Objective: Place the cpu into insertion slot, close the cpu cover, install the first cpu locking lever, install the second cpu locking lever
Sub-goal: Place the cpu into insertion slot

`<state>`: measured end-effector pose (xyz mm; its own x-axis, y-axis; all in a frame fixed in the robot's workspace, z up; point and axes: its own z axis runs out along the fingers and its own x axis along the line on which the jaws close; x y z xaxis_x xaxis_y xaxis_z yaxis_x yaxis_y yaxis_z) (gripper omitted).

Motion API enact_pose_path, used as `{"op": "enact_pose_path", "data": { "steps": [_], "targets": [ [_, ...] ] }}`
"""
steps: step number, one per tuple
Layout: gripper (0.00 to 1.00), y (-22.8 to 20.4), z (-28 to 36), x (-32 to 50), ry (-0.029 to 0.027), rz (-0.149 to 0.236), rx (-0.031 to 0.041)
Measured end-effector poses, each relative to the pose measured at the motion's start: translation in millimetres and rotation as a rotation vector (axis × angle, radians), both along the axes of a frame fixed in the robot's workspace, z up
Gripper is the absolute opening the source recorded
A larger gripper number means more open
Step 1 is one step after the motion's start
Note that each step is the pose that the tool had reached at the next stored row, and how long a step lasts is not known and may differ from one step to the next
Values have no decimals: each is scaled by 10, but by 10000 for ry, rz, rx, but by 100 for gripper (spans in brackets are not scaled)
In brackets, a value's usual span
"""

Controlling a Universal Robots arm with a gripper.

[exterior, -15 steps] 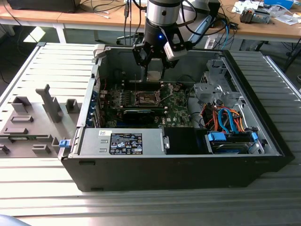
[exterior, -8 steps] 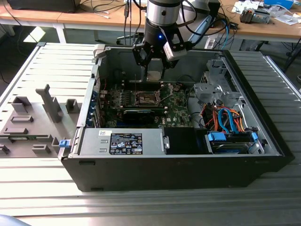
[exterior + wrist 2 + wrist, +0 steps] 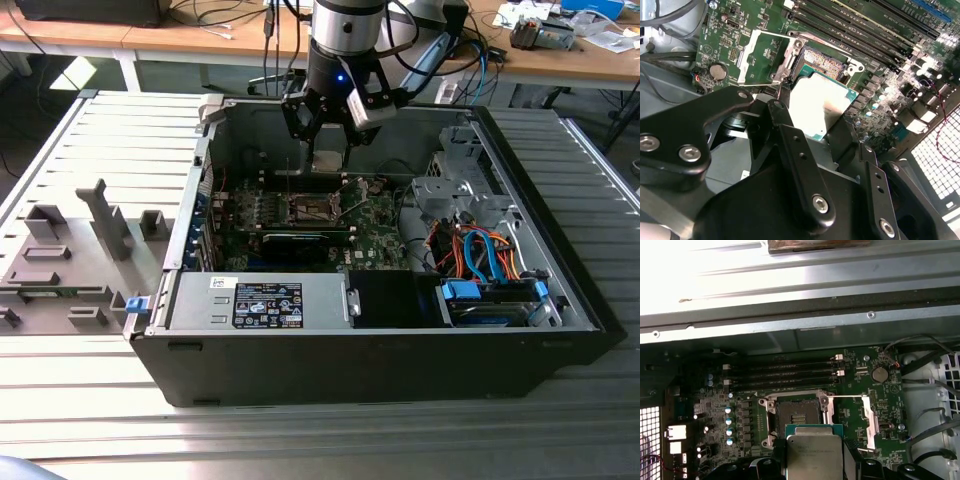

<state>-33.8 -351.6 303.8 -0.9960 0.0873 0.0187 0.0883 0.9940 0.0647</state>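
The black jaws are closed on the cpu (image 3: pixel 815 457), a small flat square chip with a silvery-grey metal top on a green base, gripped by two opposite edges. It is held clear above the green motherboard, near the insertion slot (image 3: pixel 796 416), a square socket with a dark contact field inside a metal frame, and it is not yet seated. Beside the slot, the cpu cover (image 3: pixel 747 57), a thin grey metal plate with a square window, is folded open. Farther out, the open black computer case (image 3: pixel 350 365) is carried on a grey ribbed counter (image 3: pixel 300 440).

The contacts could be bent if the chip were lowered tilted, offset or wrongly turned.

The chip is carried flat, metal top toward the arm, with its edges roughly parallel to the frame. As it is square, no long axis can be marked.
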Motion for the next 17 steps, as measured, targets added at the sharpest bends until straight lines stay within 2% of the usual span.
{"op": "enact_pose_path", "data": {
  "steps": [17],
  "targets": [
    [54, 0, 0, 0, 1, -276, -1]
  ]
}}
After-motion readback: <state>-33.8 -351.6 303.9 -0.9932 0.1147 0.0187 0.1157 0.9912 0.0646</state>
